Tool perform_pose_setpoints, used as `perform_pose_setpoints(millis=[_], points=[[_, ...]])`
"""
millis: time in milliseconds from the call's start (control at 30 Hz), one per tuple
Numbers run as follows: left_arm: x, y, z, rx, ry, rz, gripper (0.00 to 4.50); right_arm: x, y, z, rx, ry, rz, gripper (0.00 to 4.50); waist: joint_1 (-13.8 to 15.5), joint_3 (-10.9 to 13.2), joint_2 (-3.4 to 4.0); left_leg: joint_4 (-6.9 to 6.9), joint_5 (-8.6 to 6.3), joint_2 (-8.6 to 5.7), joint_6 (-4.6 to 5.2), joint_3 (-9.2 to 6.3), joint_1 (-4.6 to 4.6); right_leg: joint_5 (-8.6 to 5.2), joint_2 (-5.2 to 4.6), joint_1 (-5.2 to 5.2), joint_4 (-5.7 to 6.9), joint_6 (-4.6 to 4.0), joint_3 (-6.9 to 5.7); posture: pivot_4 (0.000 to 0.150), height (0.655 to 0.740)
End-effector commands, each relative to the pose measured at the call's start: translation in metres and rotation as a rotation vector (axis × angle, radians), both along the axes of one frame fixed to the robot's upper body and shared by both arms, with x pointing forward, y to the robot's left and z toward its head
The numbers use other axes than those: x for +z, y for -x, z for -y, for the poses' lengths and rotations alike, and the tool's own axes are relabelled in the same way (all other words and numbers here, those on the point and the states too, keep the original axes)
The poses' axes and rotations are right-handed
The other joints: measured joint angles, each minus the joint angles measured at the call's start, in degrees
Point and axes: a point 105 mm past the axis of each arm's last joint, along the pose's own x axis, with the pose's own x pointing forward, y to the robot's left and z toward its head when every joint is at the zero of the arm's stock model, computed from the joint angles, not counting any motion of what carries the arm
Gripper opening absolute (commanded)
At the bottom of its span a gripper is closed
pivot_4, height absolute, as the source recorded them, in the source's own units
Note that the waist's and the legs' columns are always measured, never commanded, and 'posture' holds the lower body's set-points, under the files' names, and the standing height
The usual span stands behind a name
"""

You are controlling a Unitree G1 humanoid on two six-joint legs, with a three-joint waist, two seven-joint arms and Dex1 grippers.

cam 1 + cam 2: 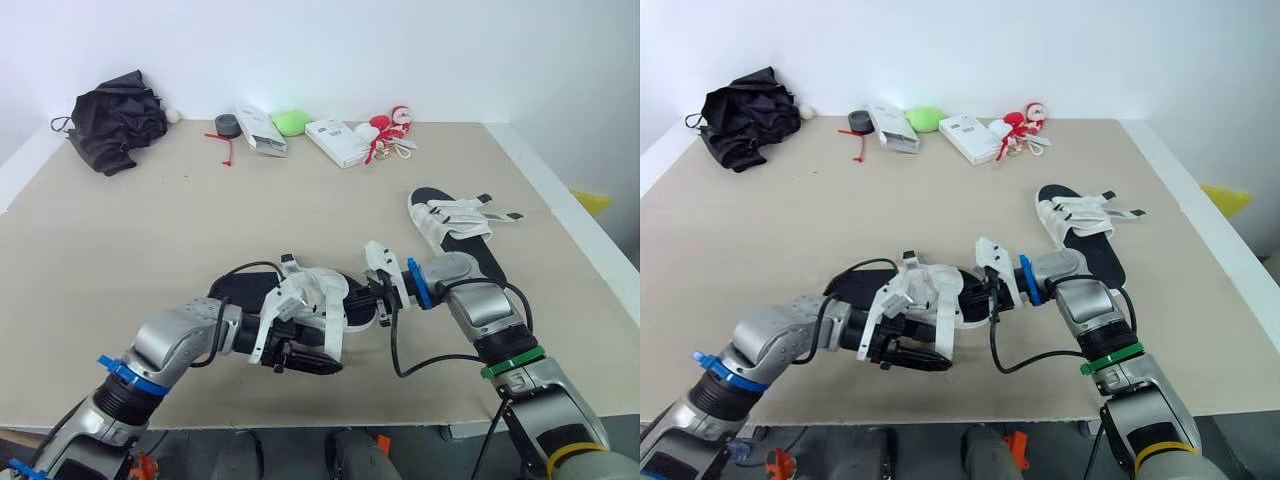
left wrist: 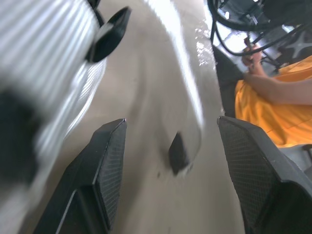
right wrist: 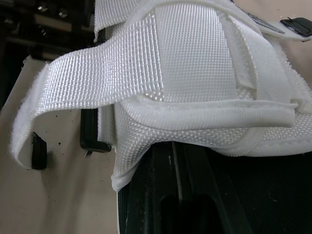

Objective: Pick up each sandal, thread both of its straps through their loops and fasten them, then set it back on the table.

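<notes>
Between the spread-open fingers of the left gripper (image 2: 170,122) sits the strap tip (image 2: 178,155), so pinch right at it and pull straight. Right gripper (image 1: 383,300) is at the sandal (image 1: 330,300), can't tell its grip.

No text, label, brand or number can be read anywhere.

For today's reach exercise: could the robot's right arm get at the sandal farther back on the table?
Probably yes: the far sandal lies on the arm's side, nothing between, though the right claw is at the near sandal.
</notes>
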Motion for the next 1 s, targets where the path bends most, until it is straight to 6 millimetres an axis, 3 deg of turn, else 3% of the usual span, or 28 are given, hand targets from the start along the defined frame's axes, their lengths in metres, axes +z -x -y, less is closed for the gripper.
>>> perform_pose_setpoints(millis=[33, 100, 233, 500, 567, 700, 800, 1000], points=[[0.005, 0.004, 0.002, -0.037, 0.016, -0.030, 2.55, -0.018, 0.003, 0.009, -0.032, 0.060, -0.053, 0.00, 0.0, 0.0, 0.00, 0.00, 0.00, 0.00, 0.00, 0.00, 0.00, 0.00, 0.00, 0.00, 0.00, 0.00, 0.00, 0.150, 0.7400], [0.005, 0.007, 0.003, -0.055, 0.018, -0.060, 1.98, -0.017, 0.003, 0.009, -0.033, 0.061, -0.052, 0.00, 0.0, 0.0, 0.00, -0.01, 0.00, 0.00, 0.00, -0.01, 0.00, 0.00, 0.00, 0.00, 0.00, 0.00, -0.01, 0.150, 0.7400], [0.006, 0.010, 0.004, -0.067, 0.031, -0.100, 0.06, -0.017, 0.003, 0.009, -0.036, 0.061, -0.051, 0.00, 0.0, 0.0, 0.00, 0.00, 0.00, -0.01, 0.00, -0.01, -0.01, -0.01, -0.01, 0.01, 0.00, 0.01, -0.01, 0.150, 0.7400], [0.018, 0.009, 0.000, -0.050, 0.081, -0.157, 0.06, -0.016, 0.003, 0.010, -0.039, 0.063, -0.050, 0.00, 0.0, 0.0, 0.00, 0.04, 0.01, -0.10, 0.00, -0.03, 0.01, -0.02, -0.03, 0.07, 0.00, 0.05, 0.07, 0.150, 0.7400], [0.029, 0.007, -0.001, -0.048, 0.120, -0.191, 0.06, -0.016, 0.002, 0.010, -0.039, 0.063, -0.050, 0.00, 0.0, 0.0, 0.00, 0.02, 0.00, -0.09, 0.00, -0.05, 0.01, -0.02, -0.02, 0.06, 0.00, 0.06, 0.05, 0.150, 0.7400], [0.069, -0.004, -0.008, -0.060, 0.226, -0.285, 0.06, -0.016, 0.002, 0.009, -0.038, 0.062, -0.048, 0.00, 0.0, 0.0, 0.00, 0.07, 0.02, -0.11, 0.02, -0.12, -0.05, 0.00, 0.00, 0.06, 0.01, 0.07, 0.01, 0.150, 0.7400], [0.087, -0.023, -0.011, -0.008, 0.255, -0.331, 0.06, -0.016, 0.001, 0.007, -0.037, 0.058, -0.047, 0.00, -0.1, 0.0, -0.01, 0.12, 0.03, -0.16, 0.03, -0.17, -0.09, 0.02, 0.00, 0.07, 0.01, 0.12, 0.02, 0.150, 0.7400], [0.081, -0.056, -0.010, 0.136, 0.187, -0.356, 0.06, -0.016, 0.000, 0.004, -0.035, 0.051, -0.044, 0.00, -0.2, 0.0, -0.01, 0.07, 0.02, -0.23, 0.02, -0.19, -0.06, 0.00, -0.03, 0.10, 0.00, 0.21, 0.06, 0.150, 0.7400]])
